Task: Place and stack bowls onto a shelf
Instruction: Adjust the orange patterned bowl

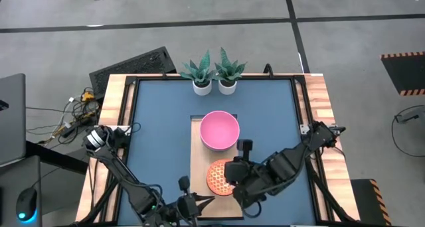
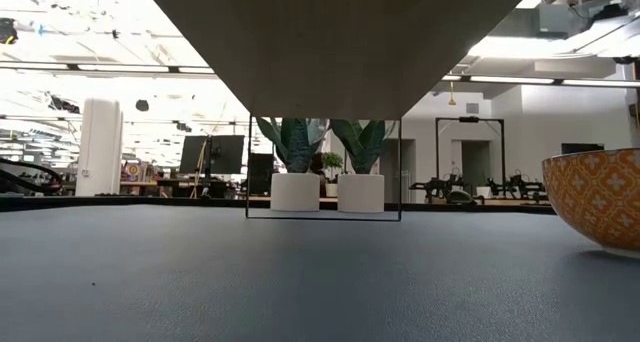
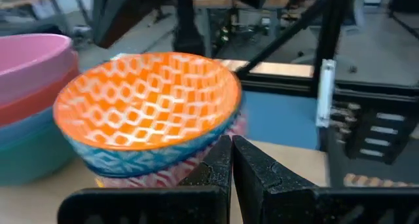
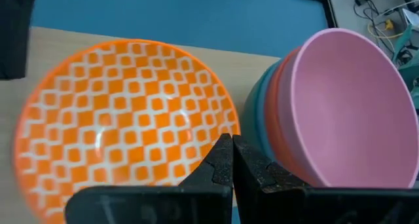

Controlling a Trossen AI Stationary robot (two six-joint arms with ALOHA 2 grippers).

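on the shelf (image 1: 198,162), the light wooden board lying along the middle of the desk (image 1: 159,134), two stacks of bowls sit side by side. the pink bowl (image 1: 220,130) tops a stack of larger plain ones, with a reddish and a teal rim showing under it in the wrist views. just beside it, nearer the arms, the orange patterned bowl (image 1: 220,176) sits nested on smaller patterned bowls whose blue and red-striped sides peek out beneath.

these look like light, stiff plastic bowls with smooth, probably slippery walls. a pinch on the thin rim seems the sensible hold, one finger inside and one outside; a nested bowl would likely lift off easily, though a stack could slide on the board if nudged.

the right end effector (image 4: 232,160) hovers at the near rim of the orange patterned bowl with its fingers pressed together, holding nothing. the left end effector (image 3: 232,164) is low at the near end of the shelf, facing the same small stack, likewise closed and empty.

the two stacks stand almost touching, so there is little room between them. the shelf is barely wider than the pink bowl, leaving narrow margins at its long edges. open desk lies to either side, and the two white plant pots (image 1: 214,86) stand close together at the far edge.
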